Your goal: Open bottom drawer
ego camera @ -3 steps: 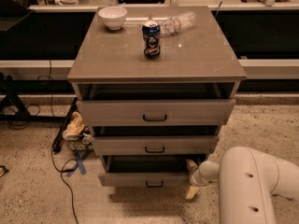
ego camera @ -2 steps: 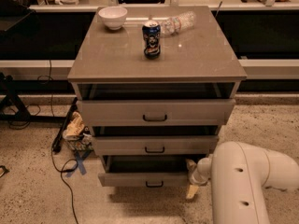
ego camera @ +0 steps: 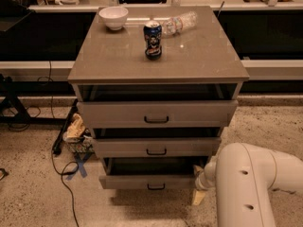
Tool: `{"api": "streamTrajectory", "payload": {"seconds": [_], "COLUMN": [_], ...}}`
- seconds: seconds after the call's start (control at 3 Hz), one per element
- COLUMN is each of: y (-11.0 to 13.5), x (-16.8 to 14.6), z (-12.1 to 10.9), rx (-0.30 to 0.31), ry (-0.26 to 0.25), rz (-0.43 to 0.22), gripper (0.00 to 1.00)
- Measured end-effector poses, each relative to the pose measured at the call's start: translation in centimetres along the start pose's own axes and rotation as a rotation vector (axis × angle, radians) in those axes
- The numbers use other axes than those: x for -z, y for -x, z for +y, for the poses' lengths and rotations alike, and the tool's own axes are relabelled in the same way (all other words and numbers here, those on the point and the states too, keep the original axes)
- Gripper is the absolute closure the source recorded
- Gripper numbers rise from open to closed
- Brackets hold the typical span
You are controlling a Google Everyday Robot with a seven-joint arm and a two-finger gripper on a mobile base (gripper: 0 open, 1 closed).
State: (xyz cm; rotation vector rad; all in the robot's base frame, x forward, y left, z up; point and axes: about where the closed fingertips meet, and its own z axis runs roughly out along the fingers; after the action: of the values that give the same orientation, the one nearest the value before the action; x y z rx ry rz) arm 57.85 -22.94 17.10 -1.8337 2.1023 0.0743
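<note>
The grey-taupe cabinet [ego camera: 158,56] has three drawers, all standing partly pulled out. The bottom drawer [ego camera: 128,181] is the narrowest, low near the floor, with a small black bar handle [ego camera: 156,187]; its dark inside shows above the front. My white arm [ego camera: 251,183] fills the lower right. My gripper [ego camera: 199,193] is at the end of the arm, low by the right end of the bottom drawer front, mostly hidden by the arm. It is to the right of the handle, not on it.
A white bowl [ego camera: 113,17], a blue can [ego camera: 152,40] and a lying plastic bottle [ego camera: 179,22] are on the cabinet top. A crumpled bag [ego camera: 75,129] and black cables [ego camera: 64,174] lie on the floor left of the cabinet. Dark benches stand behind.
My arm's white elbow has shifted a little left, toward the cabinet. The drawers and the things on top have not visibly moved.
</note>
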Motion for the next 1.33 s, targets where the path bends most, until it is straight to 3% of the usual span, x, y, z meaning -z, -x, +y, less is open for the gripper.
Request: {"api": "streamTrajectory", "payload": {"seconds": [0.33,0.67,1.33], "y": [-1.5,-2.3,-1.9], "x": [-1.0,-1.6,-0.3], "z": [1.2,1.7,1.4], "rx": [-0.053,-0.080,-0.080], "ry": [0.041,0.068,0.068], "rz": [-0.005,-0.009,-0.009], "gripper": [0.15,0.39,0.85]}}
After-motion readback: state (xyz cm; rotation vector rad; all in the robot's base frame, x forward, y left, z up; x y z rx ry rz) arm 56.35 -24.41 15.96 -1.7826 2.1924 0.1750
